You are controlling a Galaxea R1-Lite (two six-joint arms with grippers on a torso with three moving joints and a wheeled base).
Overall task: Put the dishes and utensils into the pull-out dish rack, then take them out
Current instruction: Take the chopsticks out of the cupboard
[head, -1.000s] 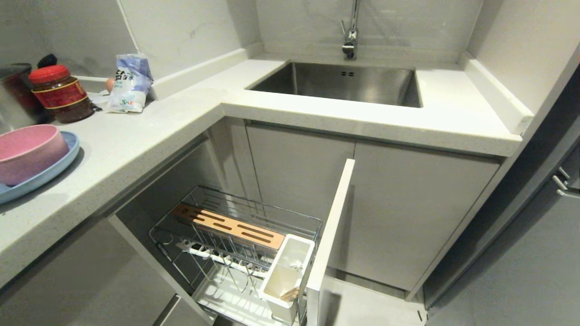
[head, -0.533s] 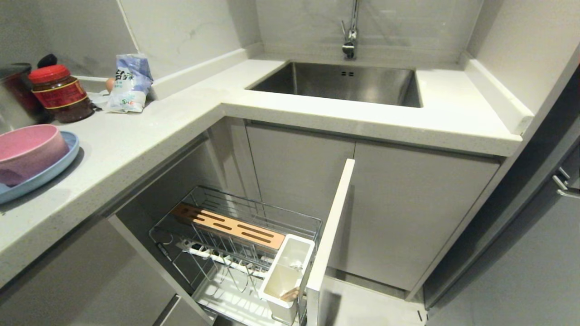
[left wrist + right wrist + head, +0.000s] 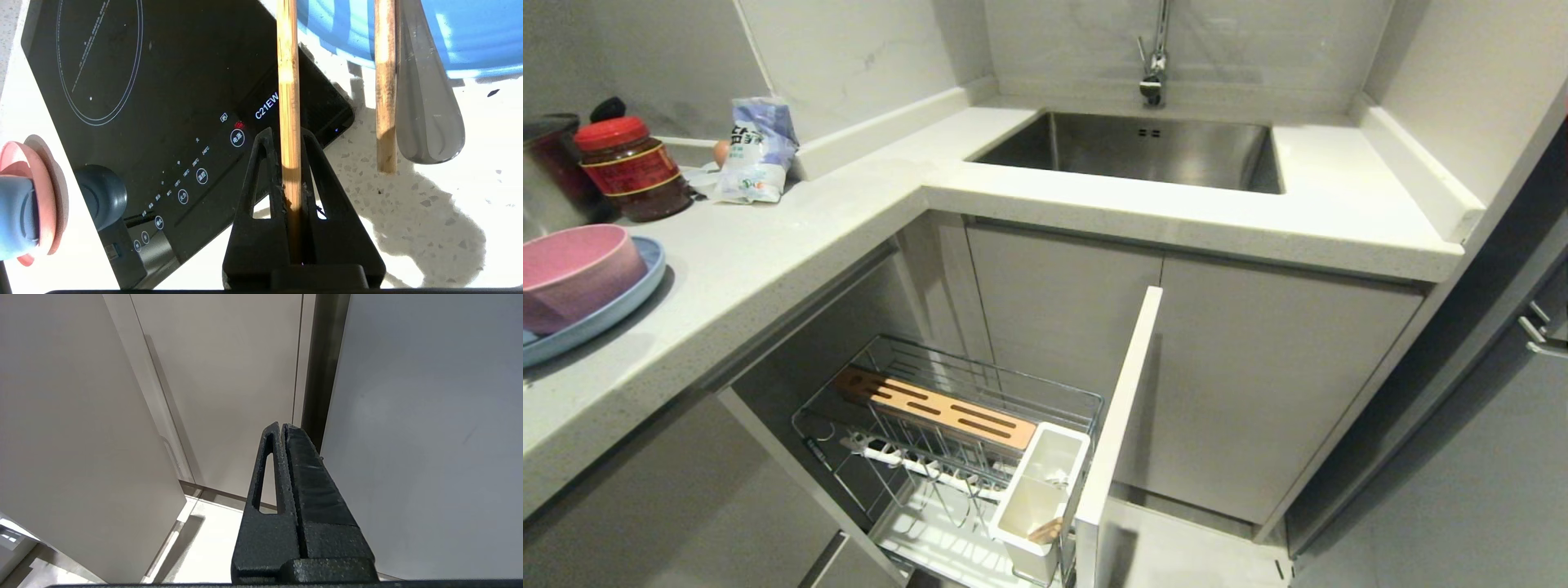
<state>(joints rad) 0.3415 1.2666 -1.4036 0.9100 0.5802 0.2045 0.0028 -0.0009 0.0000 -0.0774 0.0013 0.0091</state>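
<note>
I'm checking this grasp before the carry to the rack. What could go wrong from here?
The left gripper pinches only one chopstick, near its end, so it may pivot or slip. The second chopstick and the grey utensil lie close beside it against the blue plate and could get dragged along.

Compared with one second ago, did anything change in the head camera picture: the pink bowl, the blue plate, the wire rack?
Nothing visibly changed. The small round matte pink bowl sits on the shallow oval light-blue plate on the worktop as before, and the pulled-out chrome wire dish rack with its white plastic utensil cup stands open in the same place.
</note>
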